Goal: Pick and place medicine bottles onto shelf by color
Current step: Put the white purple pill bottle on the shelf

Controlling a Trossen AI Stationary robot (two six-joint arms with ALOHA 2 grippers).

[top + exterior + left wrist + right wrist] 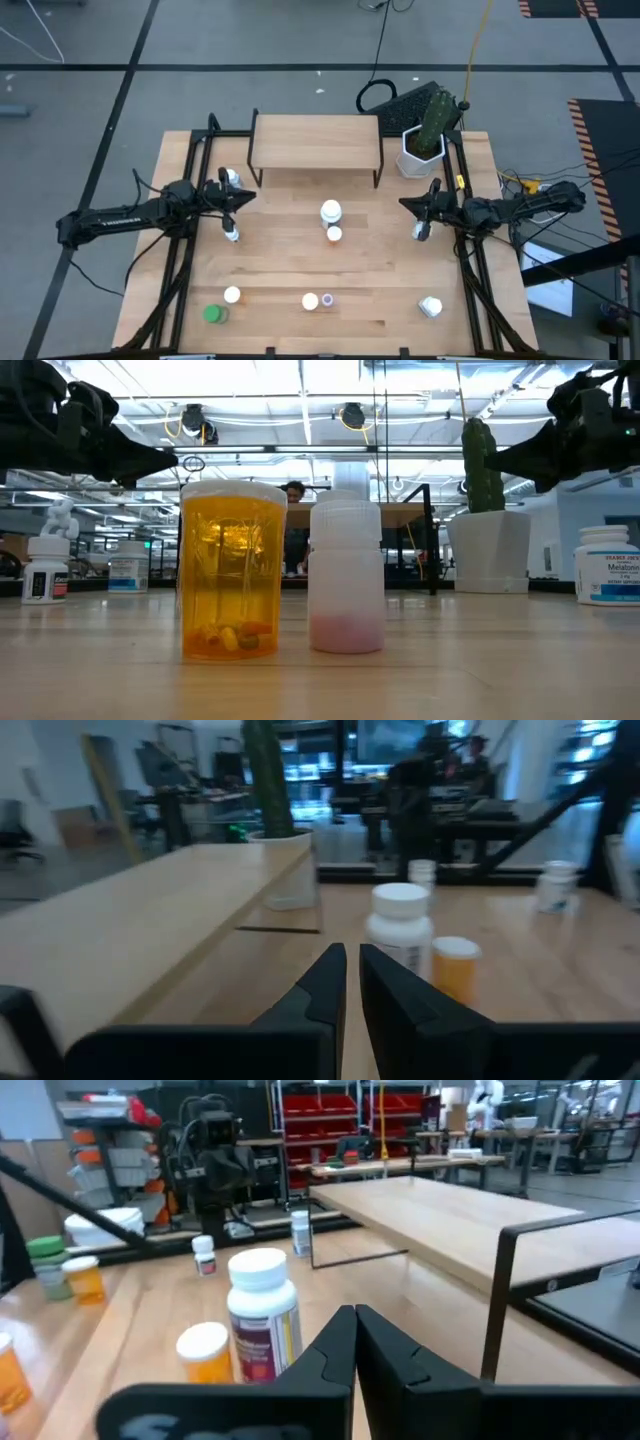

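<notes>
Looking straight down from the high view, the shelf [315, 140] stands bare at the back of the worktop [270, 260], so by my reading no bottle has been sorted yet and the whole job is left. Just in front of the shelf, mid-worktop, a white bottle [330, 211] and an orange bottle [334, 234] sit close together. Farther from the shelf, along the near edge, are a green bottle [212, 315], more white-capped ones and a tiny purple one [328, 298]. The left hand [236, 196] hovers off the shelf's left end, the right hand [412, 204] off its right end, beside the plant pot [421, 152].

Down at the low view, an orange vial [231, 570] holds a few pills at its bottom; touching-close beside it, a translucent white vial [346, 575] shows pinkish contents low inside.

Left wrist view: the left hand's fingers [320, 982] are pressed nearly together, gripping nothing, the shelf alongside.

Right wrist view: the right hand's fingers [400, 1355] are likewise closed and empty, the shelf just ahead.
</notes>
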